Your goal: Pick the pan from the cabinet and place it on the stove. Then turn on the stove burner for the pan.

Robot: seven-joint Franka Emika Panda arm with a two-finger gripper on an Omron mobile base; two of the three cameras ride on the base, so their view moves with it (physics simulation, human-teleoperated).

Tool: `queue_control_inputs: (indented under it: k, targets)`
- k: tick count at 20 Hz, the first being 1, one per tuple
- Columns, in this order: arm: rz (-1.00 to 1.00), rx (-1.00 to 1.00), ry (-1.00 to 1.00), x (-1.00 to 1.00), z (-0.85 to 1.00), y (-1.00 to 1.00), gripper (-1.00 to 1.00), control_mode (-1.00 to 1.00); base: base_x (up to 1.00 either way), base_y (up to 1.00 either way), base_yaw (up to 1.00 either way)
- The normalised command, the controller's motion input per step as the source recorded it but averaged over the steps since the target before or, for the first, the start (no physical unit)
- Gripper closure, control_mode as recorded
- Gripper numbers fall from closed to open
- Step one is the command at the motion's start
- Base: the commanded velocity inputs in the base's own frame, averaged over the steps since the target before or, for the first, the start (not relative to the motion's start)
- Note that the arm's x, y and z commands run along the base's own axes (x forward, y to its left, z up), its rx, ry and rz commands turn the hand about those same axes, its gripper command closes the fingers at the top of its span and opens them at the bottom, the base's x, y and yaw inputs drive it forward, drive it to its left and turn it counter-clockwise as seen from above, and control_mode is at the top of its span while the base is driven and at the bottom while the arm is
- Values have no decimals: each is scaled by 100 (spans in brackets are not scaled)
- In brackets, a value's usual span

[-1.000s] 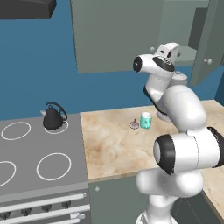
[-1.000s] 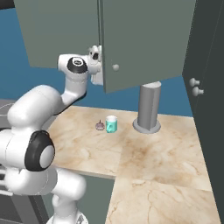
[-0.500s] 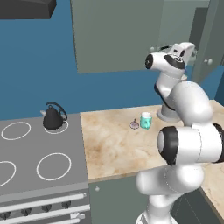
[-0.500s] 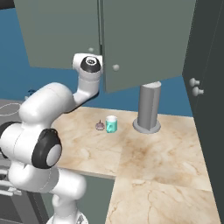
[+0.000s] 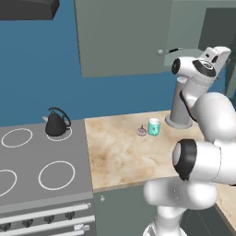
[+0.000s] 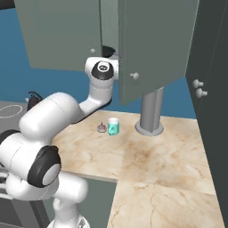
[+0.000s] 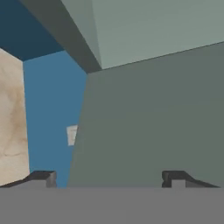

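Note:
The grey-green wall cabinet [image 5: 120,37] [image 6: 58,31] hangs over the counter. Its right door [image 6: 156,44] stands swung out, and the left door is shut. The pan is partly visible in the open cabinet. My arm reaches up to the cabinet, with its wrist [image 5: 198,69] [image 6: 102,71] at the gap beside the open door. In the hand view my gripper [image 7: 108,177] is open with nothing between its fingertips, close against a flat grey-green door surface [image 7: 153,122]. The stove [image 5: 27,184] with white rings lies at the lower left, knobs along its front.
A small black kettle [image 5: 56,123] sits on the stove's back right ring. A teal cup [image 5: 153,126] [image 6: 113,127] and a small grey object [image 5: 141,132] rest on the marble counter [image 5: 120,156]. A grey cylinder [image 6: 150,111] stands under the open door.
The wrist has swung to the right along the cabinet front, toward the gap. The right door looks swung a little wider. The jaws stay apart.

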Motion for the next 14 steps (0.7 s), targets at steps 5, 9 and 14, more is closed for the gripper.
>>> queue_control_inputs:
  k: [5,9,14]
  targets:
    - [-9,0,-6,-62,0,-76,-100,-100,0,0,0]
    - [-8,0,0,-42,0,-74,-100,-100,0,0,0]
    - [-5,1,0,-15,0,-64,-100,-100,0,0,0]
